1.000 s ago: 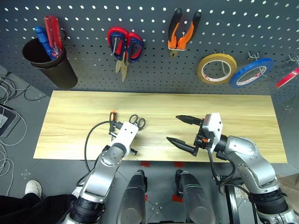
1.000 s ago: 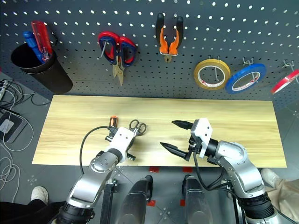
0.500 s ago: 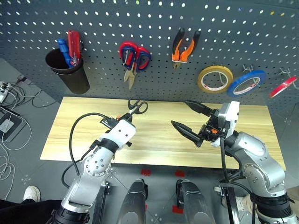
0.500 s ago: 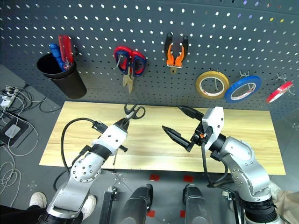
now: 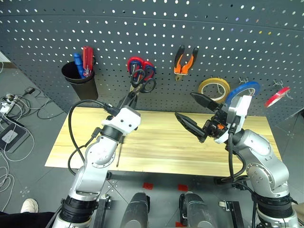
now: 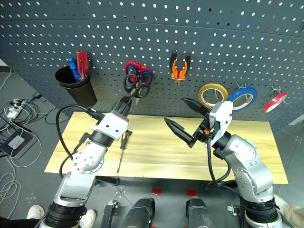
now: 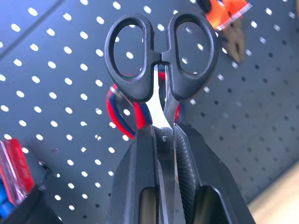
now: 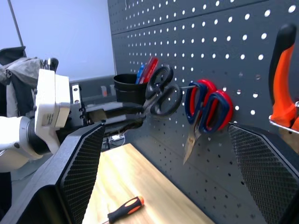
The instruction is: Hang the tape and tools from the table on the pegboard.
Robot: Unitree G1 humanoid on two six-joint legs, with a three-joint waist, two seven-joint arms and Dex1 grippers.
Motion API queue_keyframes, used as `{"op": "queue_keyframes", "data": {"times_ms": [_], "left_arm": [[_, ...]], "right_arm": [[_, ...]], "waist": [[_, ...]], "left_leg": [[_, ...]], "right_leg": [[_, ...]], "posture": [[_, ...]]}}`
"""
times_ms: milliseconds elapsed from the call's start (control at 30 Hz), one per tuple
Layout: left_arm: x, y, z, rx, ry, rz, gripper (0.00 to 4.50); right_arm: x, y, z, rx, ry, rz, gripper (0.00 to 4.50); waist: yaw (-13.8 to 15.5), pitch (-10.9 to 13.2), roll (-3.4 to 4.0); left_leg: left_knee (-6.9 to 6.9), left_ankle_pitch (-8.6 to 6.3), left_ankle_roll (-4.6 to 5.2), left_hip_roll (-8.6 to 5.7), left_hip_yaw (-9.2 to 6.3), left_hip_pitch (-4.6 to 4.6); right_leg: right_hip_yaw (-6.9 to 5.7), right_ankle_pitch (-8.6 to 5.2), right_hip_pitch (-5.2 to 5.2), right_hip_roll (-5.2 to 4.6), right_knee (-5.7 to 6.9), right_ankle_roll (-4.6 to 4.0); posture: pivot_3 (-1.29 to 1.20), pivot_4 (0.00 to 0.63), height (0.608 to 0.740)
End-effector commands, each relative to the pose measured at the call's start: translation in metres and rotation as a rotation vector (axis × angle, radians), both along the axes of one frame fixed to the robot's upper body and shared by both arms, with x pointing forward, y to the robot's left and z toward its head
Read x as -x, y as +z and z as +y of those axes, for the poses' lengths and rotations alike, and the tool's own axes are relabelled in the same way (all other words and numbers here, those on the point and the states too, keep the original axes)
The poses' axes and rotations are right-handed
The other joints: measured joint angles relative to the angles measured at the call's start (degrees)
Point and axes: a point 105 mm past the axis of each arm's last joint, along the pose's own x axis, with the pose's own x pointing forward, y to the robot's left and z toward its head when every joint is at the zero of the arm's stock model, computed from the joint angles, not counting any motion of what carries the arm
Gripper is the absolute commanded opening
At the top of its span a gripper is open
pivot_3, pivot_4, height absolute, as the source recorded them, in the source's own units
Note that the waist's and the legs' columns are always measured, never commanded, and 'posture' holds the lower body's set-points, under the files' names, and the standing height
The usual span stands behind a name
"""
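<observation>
1 scissors [image 5: 143, 84] in L gripper [image 5: 129, 98], 1 screwdriver [image 6: 122, 148] on table [image 5: 156, 142]

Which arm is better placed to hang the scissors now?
Left. The left gripper is shut on the scissors, handles raised at the pegboard by the red-handled snips; the right gripper is open and holds nothing.

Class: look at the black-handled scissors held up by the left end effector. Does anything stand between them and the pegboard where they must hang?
Yes. The red-handled snips already hang on the pegboard directly behind the scissors, whose blades the left end effector is shut on. Bare pegboard lies beside the snips.
</observation>
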Motion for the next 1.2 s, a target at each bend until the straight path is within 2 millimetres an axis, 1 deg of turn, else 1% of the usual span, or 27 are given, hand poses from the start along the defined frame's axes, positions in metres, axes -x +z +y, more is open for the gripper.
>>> {"op": "queue_keyframes", "data": {"times_ms": [33,200,367,500,1200], "left_arm": [[0.0,0.013,0.003,0.018,0.016,-0.054,0.22],[-0.003,0.009,0.01,0.081,0.058,-0.019,0.22],[-0.004,0.007,0.01,0.098,0.067,0.0,0.22],[-0.009,-0.001,0.008,0.11,0.069,0.045,0.22],[-0.022,-0.019,0.008,0.151,0.1,0.168,0.22]], "right_arm": [[0.002,0.009,-0.003,-0.015,-0.024,-0.056,4.5],[0.0,0.007,-0.004,-0.009,-0.037,-0.057,4.5],[0.001,0.005,-0.003,-0.005,-0.038,-0.046,4.5],[0.0,0.004,-0.003,0.001,-0.046,-0.043,4.5],[-0.001,0.002,-0.007,0.021,-0.079,-0.028,4.5]], "waist": [[0.0,-0.5,-0.01],[0.0,-1.3,0.02],[0.0,-1.6,0.02],[0.0,-1.6,0.01],[-0.1,-1.6,0.01]], "left_leg": [[0.0,0.0,0.0,0.01,0.01,0.02],[0.0,0.0,0.01,0.02,0.03,0.06],[0.06,0.0,0.01,0.01,0.03,0.08],[0.07,0.0,0.01,0.02,0.04,0.09],[0.2,-0.02,0.04,0.02,0.05,0.11]], "right_leg": [[0.02,0.0,0.0,0.03,0.0,0.0],[0.08,0.0,0.02,0.07,0.02,0.0],[0.1,0.0,0.03,0.08,0.1,-0.01],[0.12,0.0,0.03,0.09,0.12,-0.01],[0.14,0.01,0.05,0.11,0.2,-0.02]], "posture": [[0.07,0.134,0.74],[0.07,0.136,0.74],[0.07,0.143,0.74],[0.07,0.15,0.74],[0.05,0.179,0.74]]}}
